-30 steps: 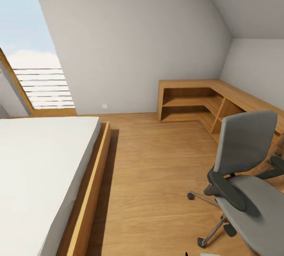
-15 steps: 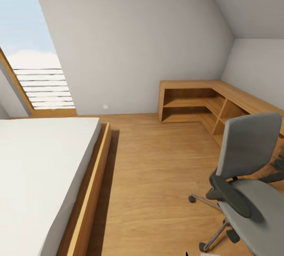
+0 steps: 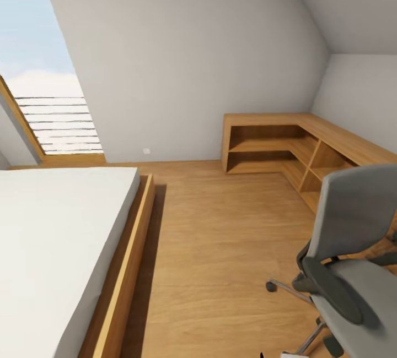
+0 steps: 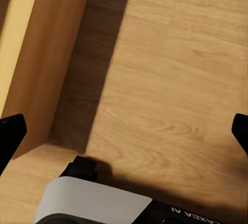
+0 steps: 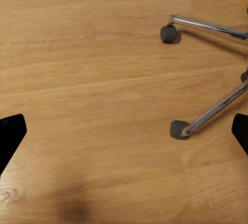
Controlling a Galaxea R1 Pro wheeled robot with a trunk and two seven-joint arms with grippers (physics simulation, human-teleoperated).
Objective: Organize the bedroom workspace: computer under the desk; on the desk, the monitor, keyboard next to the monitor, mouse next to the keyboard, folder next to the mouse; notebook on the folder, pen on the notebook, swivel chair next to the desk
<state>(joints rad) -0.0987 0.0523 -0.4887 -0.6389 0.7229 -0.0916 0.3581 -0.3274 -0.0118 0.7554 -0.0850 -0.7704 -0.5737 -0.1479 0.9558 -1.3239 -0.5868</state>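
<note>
We see the swivel chair (image 3: 353, 270) at four o'clock on the wood floor (image 3: 220, 248), bed (image 3: 55, 248) at eight. Our left gripper (image 4: 124, 133) and right gripper (image 5: 124, 133) both gape wide, empty.

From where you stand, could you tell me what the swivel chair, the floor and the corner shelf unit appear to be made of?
Swivel chair: the seat and back look like matte grey fabric or moulded plastic, hard to say which. The armrests look like black plastic. The base legs shine like chromed metal, on dark casters.
Floor: warm wood planks, with grain lines and a soft sheen.
Corner shelf unit: similar honey-toned wood or veneer, smooth finish.
</note>
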